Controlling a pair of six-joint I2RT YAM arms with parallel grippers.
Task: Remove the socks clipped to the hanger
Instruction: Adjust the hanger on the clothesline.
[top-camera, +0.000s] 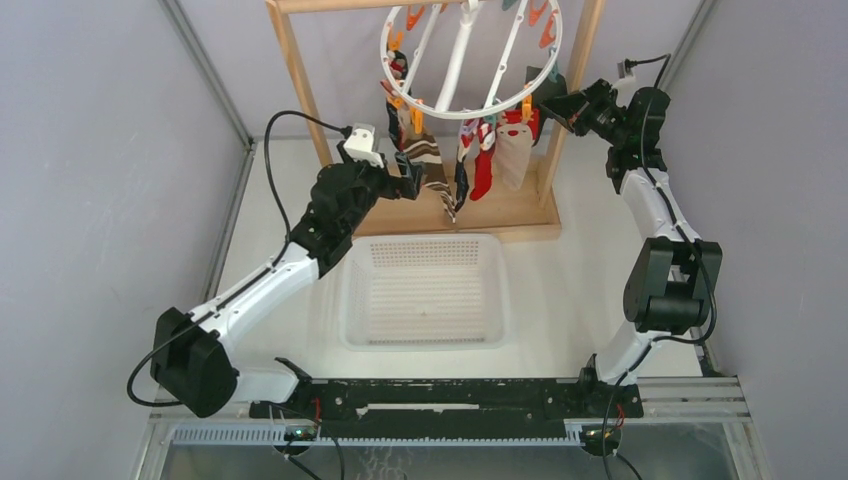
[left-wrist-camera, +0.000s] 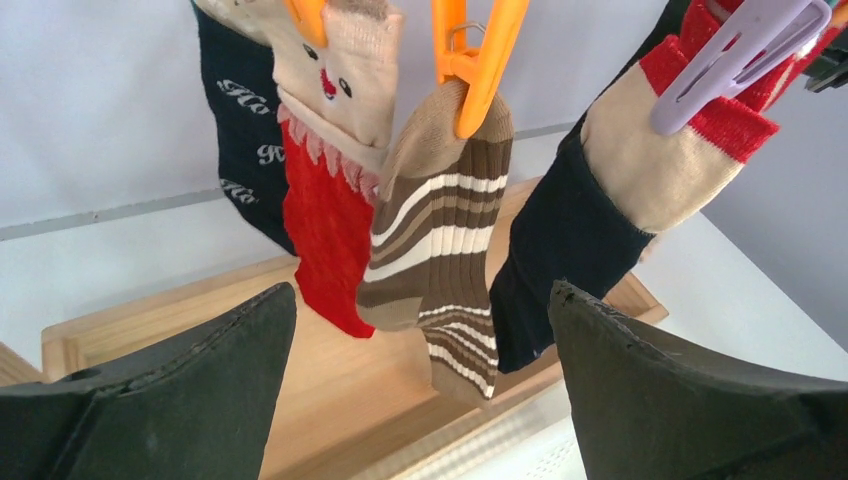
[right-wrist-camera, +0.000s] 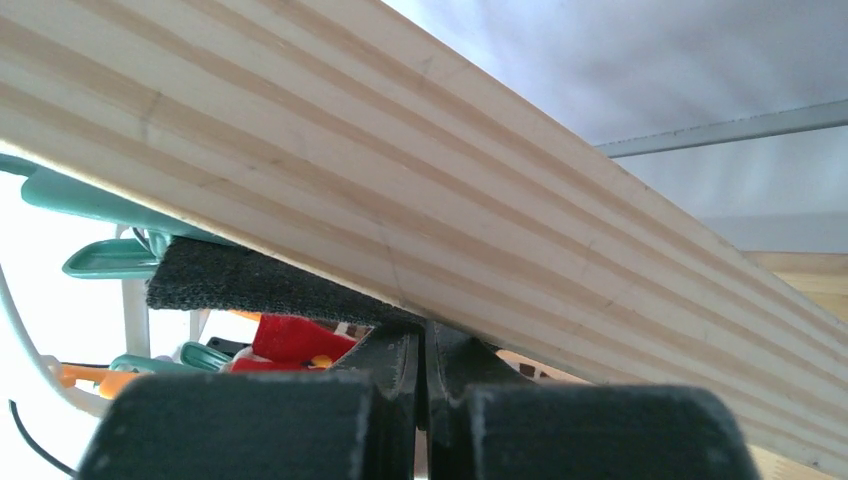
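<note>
Socks (top-camera: 485, 160) hang in a bunch from the clips of the round white hanger (top-camera: 457, 60), which hangs inside the wooden rack (top-camera: 300, 85) at the far side of the table (top-camera: 570, 280). A white basket (top-camera: 425, 290) sits on the table just in front of the rack's base. The left gripper (top-camera: 418, 180) is up at the near left of the bunch with its jaws spread wide and nothing between them. From its wrist camera the left gripper (left-wrist-camera: 422, 290) faces the brown-and-cream striped sock (left-wrist-camera: 440, 240), pinned at the top by an orange clip (left-wrist-camera: 475, 60). To the left of that sock are a red sock (left-wrist-camera: 325, 250) with a cream face at its cuff and a navy sock (left-wrist-camera: 245, 150) with white lettering. To its right is a dark sock (left-wrist-camera: 560, 240) with a cream and red cuff, held by a purple clip (left-wrist-camera: 740, 55). All of them dangle above the rack's wooden base (left-wrist-camera: 200, 330). The right gripper (top-camera: 550, 103) is raised at the right edge of the hanger, close beside the rack's right upright. In its own camera the right gripper (right-wrist-camera: 425, 335) has its fingers pressed tight together under a wooden beam (right-wrist-camera: 450, 200). A strip of dark fabric (right-wrist-camera: 240, 280) runs right up to the fingertips; I cannot tell whether it is pinched. Teal clips (right-wrist-camera: 110, 258) show beyond it.
</note>
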